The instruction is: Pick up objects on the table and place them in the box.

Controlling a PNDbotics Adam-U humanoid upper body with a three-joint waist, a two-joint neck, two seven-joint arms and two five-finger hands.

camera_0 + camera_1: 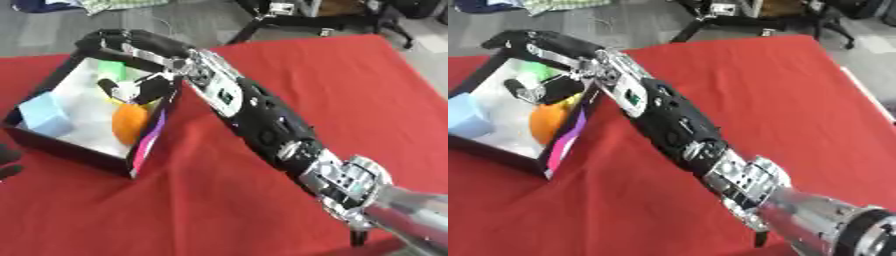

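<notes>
I see my right arm point(262, 120) running from the 5 o'clock corner up toward 10 o'clock, across the red tablecloth point(350, 90), with the right hand point(131, 47) reaching over the box point(79, 150). The box sits at about 9 o'clock in the left eye view — black walls, white floor, and a pink and purple strip along its near right edge. My hand hangs over the box's upper right part, its fingers stretched out to the left along the far wall, the thumb point(109, 86) pointing left over the opening, spread apart from them. Something yellow shows just below the thumb, against the orange object point(129, 124), but the fingers are not closed on it.

Inside the box I can make out three more things: a light blue block point(45, 115) at the left side, the orange rounded object near the right wall toward 4 o'clock of the box, and a green piece point(112, 69) at the far end, partly behind my hand.

At the far left edge, around 8 o'clock, a dark shape point(7, 162) shows — likely my left hand, too little of it visible to read its fingers.
</notes>
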